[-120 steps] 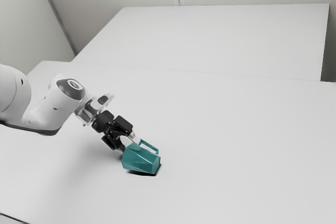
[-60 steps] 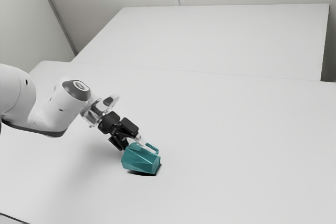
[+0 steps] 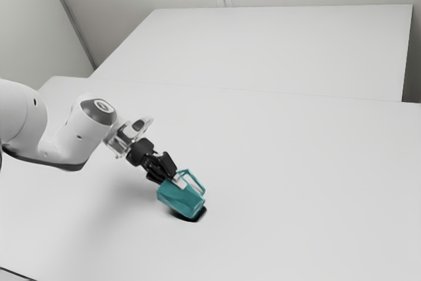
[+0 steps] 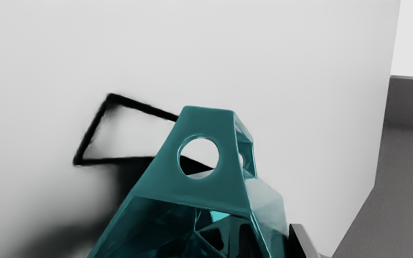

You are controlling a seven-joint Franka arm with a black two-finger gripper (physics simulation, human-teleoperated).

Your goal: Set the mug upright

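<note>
The teal faceted mug [image 3: 181, 198] leans at a slant over its dark shadow, its handle [image 3: 199, 184] on the upper side toward the exterior view's right. My gripper [image 3: 177, 179] is shut on the mug's wall beside the handle. In the wrist view the mug [image 4: 192, 193] shows its dark open inside and a flat teal part with a round hole. There the gripper [image 4: 273, 245] has one finger outside the wall and a dark finger shape inside the mug. The fingers' contact is partly hidden.
A wide white table [image 3: 296, 182] lies under the mug, with another white surface [image 3: 276, 51] behind it. The mug's black shadow [image 4: 93, 129] falls on the table. A grey floor area [image 4: 403, 200] borders the table's edge.
The fingers have come together on the mug's wall. The mug has tilted and moved slightly toward the exterior view's right, its handle now standing higher. My hand has also moved slightly that way.
</note>
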